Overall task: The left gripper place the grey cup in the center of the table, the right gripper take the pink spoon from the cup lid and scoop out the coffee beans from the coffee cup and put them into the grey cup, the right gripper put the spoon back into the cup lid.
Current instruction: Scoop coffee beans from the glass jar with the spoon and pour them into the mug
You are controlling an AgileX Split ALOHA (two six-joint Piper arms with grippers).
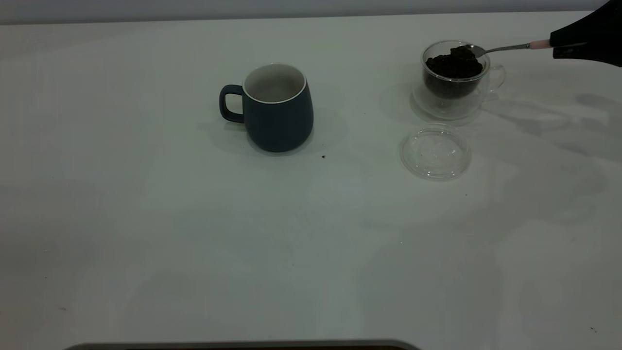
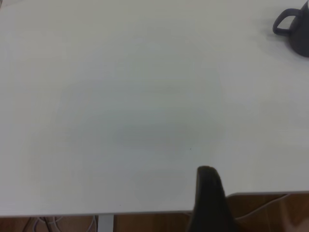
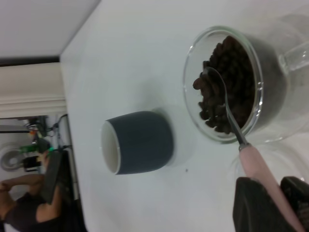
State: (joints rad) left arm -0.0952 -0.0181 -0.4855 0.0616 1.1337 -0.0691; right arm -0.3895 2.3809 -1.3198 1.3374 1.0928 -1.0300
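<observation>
The grey cup [image 1: 277, 109] stands upright and empty near the middle of the table [image 1: 146, 218], handle to the left; it also shows in the right wrist view [image 3: 145, 142] and the left wrist view [image 2: 297, 26]. The coffee cup [image 1: 454, 80] at the back right is full of coffee beans [image 1: 454, 65]. The cup lid [image 1: 436, 151] lies bare in front of it. My right gripper [image 1: 559, 46] is shut on the pink spoon [image 1: 505, 47] by its handle [image 3: 260, 169], with the bowl resting on the beans [image 3: 231, 82]. One finger [image 2: 210, 193] of the left gripper shows over the table's edge, far from the mug.
A loose dark speck [image 1: 323, 156] lies in front of the grey cup. A dark rounded edge [image 1: 243, 346] runs along the near side. Beyond the table's edge the right wrist view shows a person [image 3: 19, 208] and equipment.
</observation>
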